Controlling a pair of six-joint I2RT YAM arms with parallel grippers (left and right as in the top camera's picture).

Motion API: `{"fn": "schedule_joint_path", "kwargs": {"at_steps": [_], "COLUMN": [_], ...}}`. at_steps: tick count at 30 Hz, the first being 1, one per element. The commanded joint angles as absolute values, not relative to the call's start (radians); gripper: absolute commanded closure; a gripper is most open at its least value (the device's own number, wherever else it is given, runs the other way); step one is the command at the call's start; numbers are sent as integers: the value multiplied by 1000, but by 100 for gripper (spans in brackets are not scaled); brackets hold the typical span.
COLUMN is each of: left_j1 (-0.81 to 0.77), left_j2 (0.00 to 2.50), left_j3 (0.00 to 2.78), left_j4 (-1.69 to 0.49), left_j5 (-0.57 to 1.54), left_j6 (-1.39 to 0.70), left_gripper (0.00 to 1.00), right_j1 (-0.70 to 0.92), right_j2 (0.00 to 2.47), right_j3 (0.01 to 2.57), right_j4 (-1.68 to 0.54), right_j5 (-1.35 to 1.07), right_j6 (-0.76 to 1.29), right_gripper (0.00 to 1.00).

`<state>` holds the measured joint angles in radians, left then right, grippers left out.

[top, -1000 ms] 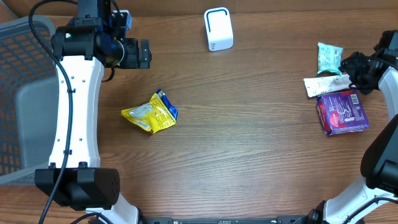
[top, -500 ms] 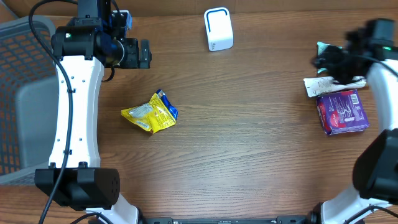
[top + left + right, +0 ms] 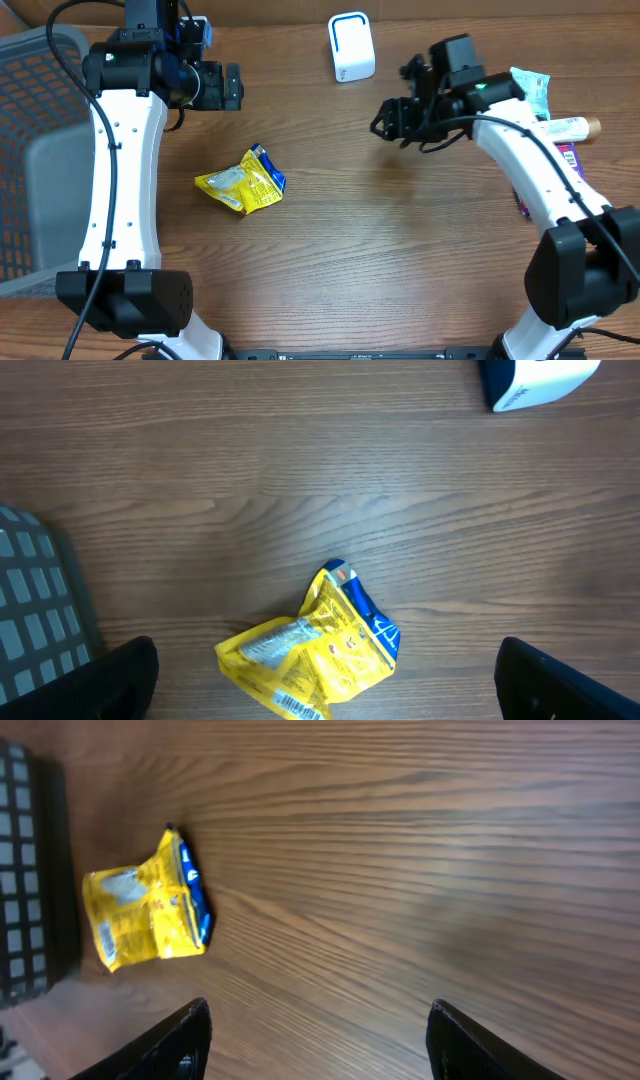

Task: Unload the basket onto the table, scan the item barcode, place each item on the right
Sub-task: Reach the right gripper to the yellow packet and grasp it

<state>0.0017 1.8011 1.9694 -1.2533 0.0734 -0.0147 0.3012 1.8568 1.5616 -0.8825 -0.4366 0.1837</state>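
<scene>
Yellow snack packet (image 3: 243, 181) centre left on the counter (image 3: 400, 250), white scanner (image 3: 351, 46) at top, left pincer (image 3: 235, 88) wide open upper left, right pincer (image 3: 392, 122) open and empty upper right

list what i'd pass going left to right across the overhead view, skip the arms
grey basket → yellow snack packet → white scanner; the items at the far right overlap, so they are left out
</scene>
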Motion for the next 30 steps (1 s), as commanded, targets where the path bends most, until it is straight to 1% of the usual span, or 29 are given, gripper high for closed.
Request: {"fn": "schedule_joint_path", "kwargs": {"at_steps": [1,5,8,11,12,18,24,30], "left_j1": [-1,-1,-1,10,20,134,216,225], "left_j2": [1812,1812,1812,1810,1810,1810,1810,1811], "left_j3": [1966,1966,1966,1977,1992,2187,2281,2278], "left_j4": [-1253,-1251,-1298,-1288,-1298,-1414,-1440,-1440], "left_j5": [70,89,185,178,182,181,181,176], "left_j6": [8,-15,-88,-76,-86,-147,-158,-157], "left_gripper": [0,0,0,0,1,0,0,1], "right_j1": [356,423,481,556,581,745,849,886], "right_j2": [1868,1898,1944,1991,2005,2098,2137,2188], "right_j3": [1559,1558,1558,1558,1558,1558,1558,1558], "right_j4": [-851,-795,-750,-695,-675,-570,-456,-364], "right_j5": [-434,-436,-453,-455,-443,-204,-2,37], "right_j6": [213,270,316,319,319,319,318,258], "right_gripper": [30,29,29,28,26,16,15,16]}}
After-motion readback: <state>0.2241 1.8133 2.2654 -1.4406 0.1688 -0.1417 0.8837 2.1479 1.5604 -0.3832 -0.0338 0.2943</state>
